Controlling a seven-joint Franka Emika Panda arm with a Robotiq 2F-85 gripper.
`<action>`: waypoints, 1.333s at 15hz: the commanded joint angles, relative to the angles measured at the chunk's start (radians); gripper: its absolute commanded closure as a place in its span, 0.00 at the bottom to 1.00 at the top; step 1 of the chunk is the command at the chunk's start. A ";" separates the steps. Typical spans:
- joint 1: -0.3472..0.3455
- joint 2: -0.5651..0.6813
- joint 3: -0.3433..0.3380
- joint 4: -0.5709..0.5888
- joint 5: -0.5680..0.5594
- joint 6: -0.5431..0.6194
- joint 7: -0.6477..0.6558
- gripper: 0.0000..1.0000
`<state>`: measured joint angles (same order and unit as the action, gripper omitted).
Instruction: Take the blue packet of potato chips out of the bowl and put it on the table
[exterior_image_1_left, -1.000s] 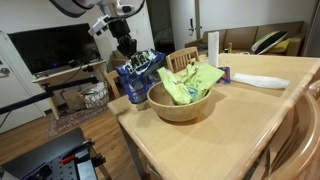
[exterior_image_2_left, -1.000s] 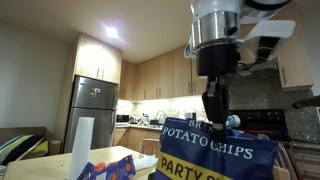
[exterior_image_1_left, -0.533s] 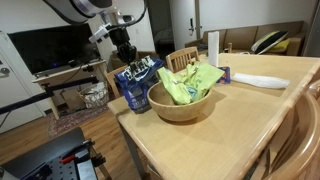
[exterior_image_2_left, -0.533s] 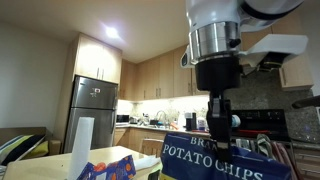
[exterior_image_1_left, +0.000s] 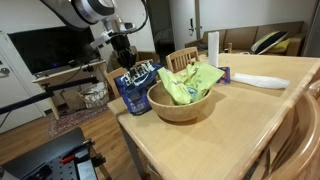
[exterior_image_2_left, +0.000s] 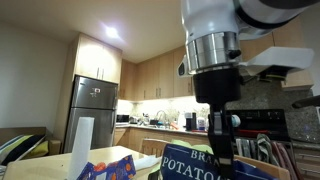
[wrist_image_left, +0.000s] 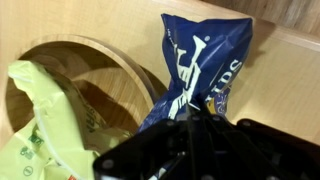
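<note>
The blue packet of potato chips (exterior_image_1_left: 134, 86) hangs upright from my gripper (exterior_image_1_left: 126, 64), which is shut on its top edge; its bottom is at the table's (exterior_image_1_left: 220, 130) corner, outside the bowl. It also shows in an exterior view (exterior_image_2_left: 215, 165) and in the wrist view (wrist_image_left: 205, 62), where my gripper (wrist_image_left: 185, 112) pinches it. The tan wooden bowl (exterior_image_1_left: 180, 106) stands just beside it and holds a lime-green bag (exterior_image_1_left: 190, 82); bowl (wrist_image_left: 110, 75) and green bag (wrist_image_left: 50, 110) show in the wrist view too.
A wooden chair back, a white paper roll (exterior_image_1_left: 213, 45) and a small blue-red packet (exterior_image_1_left: 225, 74) stand behind the bowl. A white cloth (exterior_image_1_left: 260, 80) lies further along. A chair back (exterior_image_1_left: 295, 140) is at the near side.
My gripper has lowered with the blue packet, bringing it down beside the bowl towards the table's corner.
</note>
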<state>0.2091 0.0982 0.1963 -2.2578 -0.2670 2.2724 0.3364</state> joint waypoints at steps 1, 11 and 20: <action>0.006 0.018 -0.008 0.024 -0.007 0.006 -0.021 1.00; -0.011 0.024 -0.022 0.023 0.134 0.026 -0.149 1.00; 0.013 0.016 -0.028 0.022 -0.133 0.006 0.031 0.55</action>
<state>0.2010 0.1199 0.1770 -2.2418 -0.3522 2.2950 0.3217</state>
